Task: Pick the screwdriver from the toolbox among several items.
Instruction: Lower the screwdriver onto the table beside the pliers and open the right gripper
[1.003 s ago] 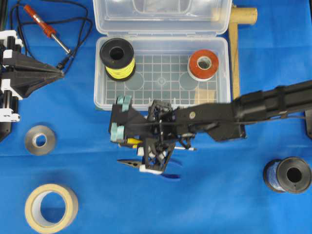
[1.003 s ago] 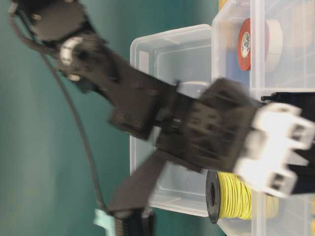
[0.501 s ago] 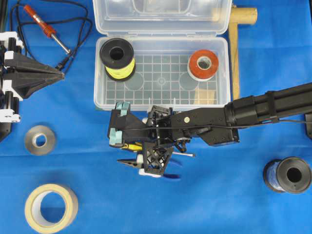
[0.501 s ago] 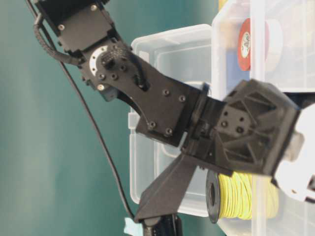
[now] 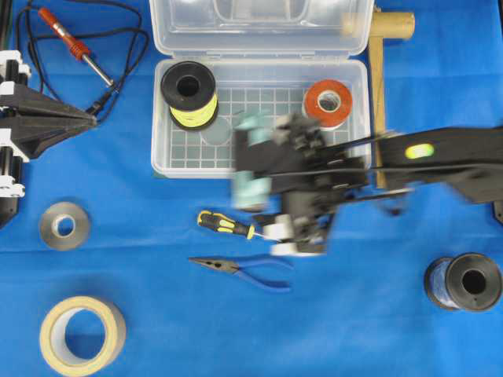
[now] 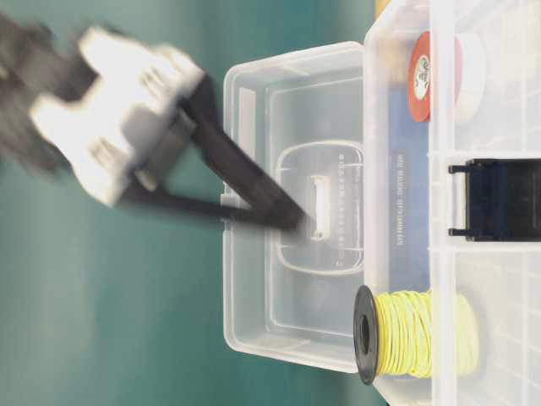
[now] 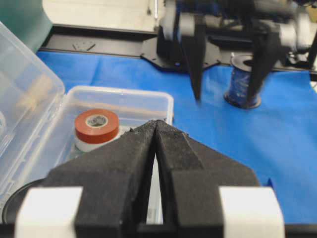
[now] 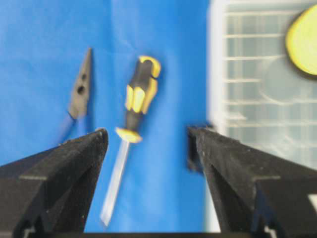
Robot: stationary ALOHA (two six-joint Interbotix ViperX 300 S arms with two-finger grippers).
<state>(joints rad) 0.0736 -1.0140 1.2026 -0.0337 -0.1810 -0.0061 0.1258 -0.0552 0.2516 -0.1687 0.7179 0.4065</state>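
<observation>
The screwdriver (image 5: 225,225) lies flat on the blue cloth (image 5: 118,259) just in front of the toolbox (image 5: 161,161), outside it, its yellow-and-black handle pointing left in the overhead view and its thin shaft running right, under the blurred arm. Nothing grips it. The right gripper (image 8: 147,136) hangs above it with its jaws spread wide and empty; in the right wrist view the screwdriver (image 8: 133,111) shows on the cloth between the two black fingers (image 8: 74,163), touching neither. In the overhead view that gripper (image 5: 253,165) is badly smeared, so its exact place over the front wall of the toolbox is hard to fix.

Blue-handled pliers (image 5: 244,269) lie on the cloth just near of the screwdriver, apart from it. Inside the open toolbox stand a spool of yellow wire (image 5: 189,94) at the left and a roll of red tape (image 5: 328,103) at the right. The left gripper (image 5: 93,119) rests at the left edge, well away from the toolbox, its fingers pressed together on nothing; the left wrist view shows the left gripper (image 7: 156,126) with its tips meeting
</observation>
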